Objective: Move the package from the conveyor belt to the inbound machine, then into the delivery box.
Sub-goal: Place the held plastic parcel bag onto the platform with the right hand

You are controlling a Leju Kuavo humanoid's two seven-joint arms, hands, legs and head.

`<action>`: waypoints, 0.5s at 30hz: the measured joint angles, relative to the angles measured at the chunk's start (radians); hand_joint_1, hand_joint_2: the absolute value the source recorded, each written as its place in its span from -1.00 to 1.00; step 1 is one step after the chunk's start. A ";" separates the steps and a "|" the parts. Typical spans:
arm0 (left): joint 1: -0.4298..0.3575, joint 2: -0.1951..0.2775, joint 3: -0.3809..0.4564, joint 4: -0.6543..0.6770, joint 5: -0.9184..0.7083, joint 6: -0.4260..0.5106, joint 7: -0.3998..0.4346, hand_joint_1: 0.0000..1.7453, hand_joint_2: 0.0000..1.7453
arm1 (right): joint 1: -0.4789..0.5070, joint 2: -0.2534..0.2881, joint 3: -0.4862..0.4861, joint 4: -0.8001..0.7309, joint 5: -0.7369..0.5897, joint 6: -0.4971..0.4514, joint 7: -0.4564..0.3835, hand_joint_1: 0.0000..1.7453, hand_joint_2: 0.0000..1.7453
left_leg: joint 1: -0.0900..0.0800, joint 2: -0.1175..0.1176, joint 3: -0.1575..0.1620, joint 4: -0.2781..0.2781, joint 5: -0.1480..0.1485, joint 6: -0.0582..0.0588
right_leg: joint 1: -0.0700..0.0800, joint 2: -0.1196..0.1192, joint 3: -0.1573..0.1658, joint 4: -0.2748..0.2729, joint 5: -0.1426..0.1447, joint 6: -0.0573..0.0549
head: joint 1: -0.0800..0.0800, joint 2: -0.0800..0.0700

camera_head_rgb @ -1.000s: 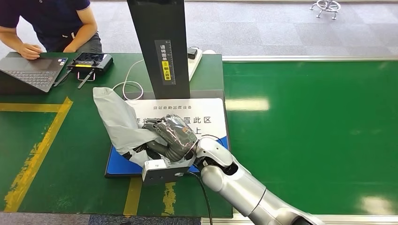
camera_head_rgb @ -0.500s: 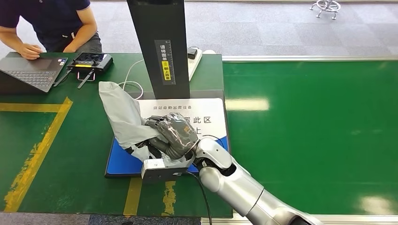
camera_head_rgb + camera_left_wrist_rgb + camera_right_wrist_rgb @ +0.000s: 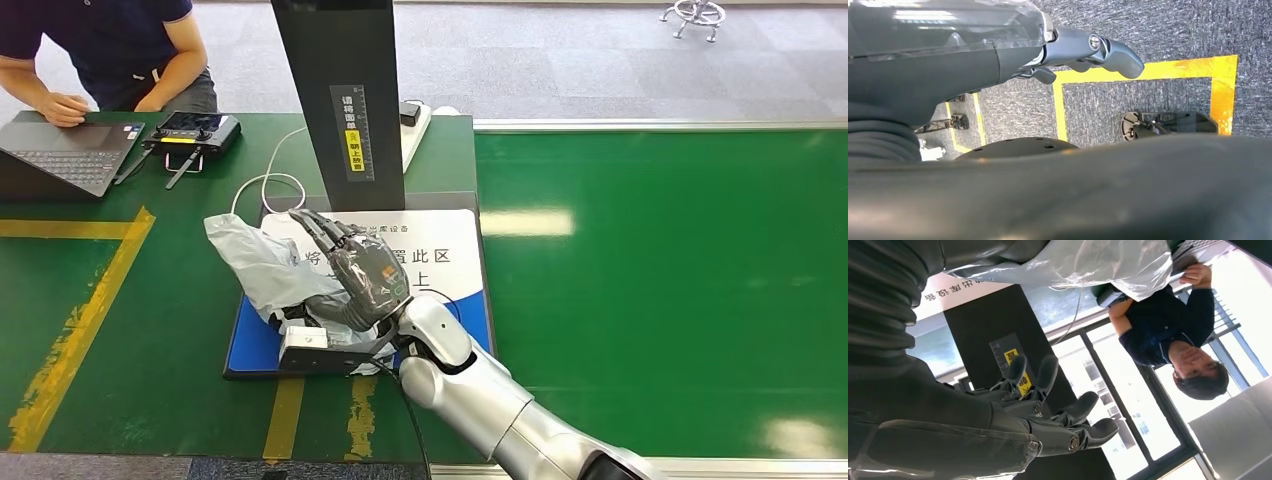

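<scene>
While a person (image 3: 110, 50) works at a laptop (image 3: 70, 152) at the far left of the tabletop (image 3: 100, 330), with a black controller (image 3: 192, 130) just beside it, the action sits further right. The grey package (image 3: 262, 268) lies crumpled, half on the blue-edged pad of the inbound machine (image 3: 455, 262) and half spilling off its left edge onto the green surface. Right over it, the right hand (image 3: 350, 275) is spread wide, fingers fanned toward the black scanner column (image 3: 340, 100), gripping nothing; its palm hangs above the bag's near end. Further right the green conveyor belt (image 3: 660, 280) runs glossy. The left hand (image 3: 1083, 50) hangs down by the floor, fingers loosely extended and holding nothing.

The risks from here: the bag is slack and slippery-looking, so a re-grasp may pinch only a fold and let the rest slide out. Lying off the pad, it might also not register under the column. The white cable (image 3: 265, 185) nearby could snag.
</scene>
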State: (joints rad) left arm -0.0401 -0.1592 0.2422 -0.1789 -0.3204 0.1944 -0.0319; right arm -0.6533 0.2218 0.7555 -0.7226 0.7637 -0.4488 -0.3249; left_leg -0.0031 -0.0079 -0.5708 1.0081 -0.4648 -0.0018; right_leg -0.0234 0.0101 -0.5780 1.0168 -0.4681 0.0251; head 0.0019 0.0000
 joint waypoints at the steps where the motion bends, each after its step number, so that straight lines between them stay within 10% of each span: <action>1: 0.000 0.000 0.000 0.000 -0.002 -0.001 0.000 -1.00 -1.00 | -0.001 0.001 -0.002 0.007 0.000 -0.001 0.000 -1.00 1.00 | 0.000 0.000 0.000 0.000 0.000 0.000 | 0.000 0.000 0.000 0.000 0.000 0.000 | 0.000 0.000; 15: 0.000 0.004 0.000 0.000 -0.008 -0.006 0.000 -1.00 -1.00 | -0.002 0.004 -0.016 0.048 0.005 -0.002 0.004 -1.00 1.00 | 0.000 0.000 0.000 0.000 0.000 0.000 | 0.000 0.000 0.000 0.000 0.000 0.000 | 0.000 0.000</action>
State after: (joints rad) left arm -0.0398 -0.1555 0.2419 -0.1788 -0.3281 0.1881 -0.0317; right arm -0.6555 0.2255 0.7394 -0.6748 0.7687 -0.4513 -0.3204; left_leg -0.0030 -0.0079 -0.5707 1.0083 -0.4647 -0.0019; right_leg -0.0232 0.0101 -0.5779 1.0169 -0.4679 0.0251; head 0.0019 0.0000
